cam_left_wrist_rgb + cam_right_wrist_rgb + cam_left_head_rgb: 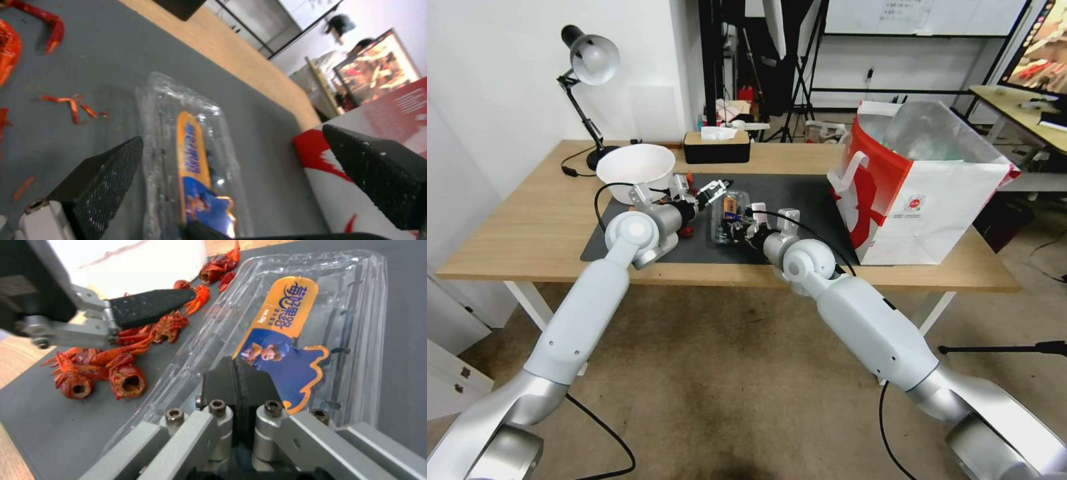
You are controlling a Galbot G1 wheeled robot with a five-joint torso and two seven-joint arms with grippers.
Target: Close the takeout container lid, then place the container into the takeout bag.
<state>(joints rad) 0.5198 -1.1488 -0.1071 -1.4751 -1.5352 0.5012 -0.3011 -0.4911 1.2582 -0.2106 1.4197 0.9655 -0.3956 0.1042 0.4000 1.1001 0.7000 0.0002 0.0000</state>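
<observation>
While the right gripper (238, 373) presses its fingers together on the lid (285, 340) at the takeout container's (730, 217) six o'clock edge, the left gripper (710, 192) gapes at nine o'clock, and the takeout bag (920, 193) stands at three o'clock.

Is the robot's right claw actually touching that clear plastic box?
Touching. In the right wrist view, the right gripper has its fingers shut, pressed onto the takeout container's labelled lid.

head high, wrists close, sharing lid (285, 323)
</observation>
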